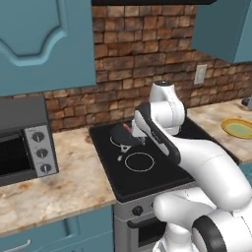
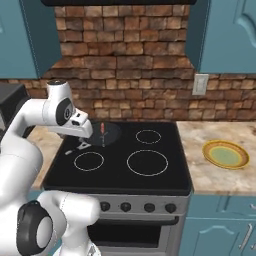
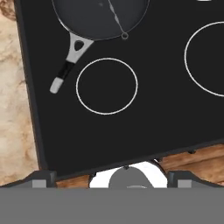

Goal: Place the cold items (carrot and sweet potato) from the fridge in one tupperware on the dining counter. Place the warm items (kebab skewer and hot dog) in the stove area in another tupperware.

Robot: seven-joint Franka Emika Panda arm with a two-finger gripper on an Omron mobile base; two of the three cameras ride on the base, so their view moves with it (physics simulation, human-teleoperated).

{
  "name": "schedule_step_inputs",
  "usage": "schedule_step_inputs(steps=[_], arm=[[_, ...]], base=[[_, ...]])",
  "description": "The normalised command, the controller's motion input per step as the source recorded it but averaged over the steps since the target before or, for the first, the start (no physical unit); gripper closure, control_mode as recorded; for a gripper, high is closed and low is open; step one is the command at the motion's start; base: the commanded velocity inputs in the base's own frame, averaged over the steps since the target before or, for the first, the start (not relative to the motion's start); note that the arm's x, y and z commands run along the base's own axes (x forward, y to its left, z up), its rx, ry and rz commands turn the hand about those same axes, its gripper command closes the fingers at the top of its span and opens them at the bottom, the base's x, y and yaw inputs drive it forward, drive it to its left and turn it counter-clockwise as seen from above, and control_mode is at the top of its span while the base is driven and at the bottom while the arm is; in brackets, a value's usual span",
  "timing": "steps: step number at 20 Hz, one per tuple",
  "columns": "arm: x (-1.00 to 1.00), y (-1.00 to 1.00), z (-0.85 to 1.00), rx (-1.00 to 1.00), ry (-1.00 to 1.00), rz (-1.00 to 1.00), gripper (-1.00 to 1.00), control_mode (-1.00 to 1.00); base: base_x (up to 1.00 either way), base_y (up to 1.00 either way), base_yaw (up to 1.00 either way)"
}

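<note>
White arm bent over the cooktop (image 2: 150, 177), gripper (image 3: 112, 181) spread wide above the front burner.

Its elbow folded back toward the base and the hand hung over the stove's left half, tips apart and holding nothing. Beneath lay a smooth black glass top with thin white ring burners, set between beige marbled counters (image 1: 59, 182) below a rough brick wall. A round dark pan (image 2: 102, 134) with a grey and black handle sat on the rear left burner; the skewer (image 2: 103, 131), a thin stick with red pieces, lay across it. A grey toaster oven (image 1: 22, 140) stood to the left, a yellow plate (image 2: 225, 154) to the right. The wrist hid part of the pan from the left base view.
</note>
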Motion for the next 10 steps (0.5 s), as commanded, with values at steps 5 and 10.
schedule_step_inputs(steps=[5, 10], arm=[[0.0, 0.0, 0.0, 0.0, 0.0, 0.0, -1.0, 1.0], [0.46, 0.0, 0.04, -0.02, -0.02, 0.03, -1.0, -1.0]], base=[[0.35, 0.0, 0.0], [0.15, 0.0, 0.0]])
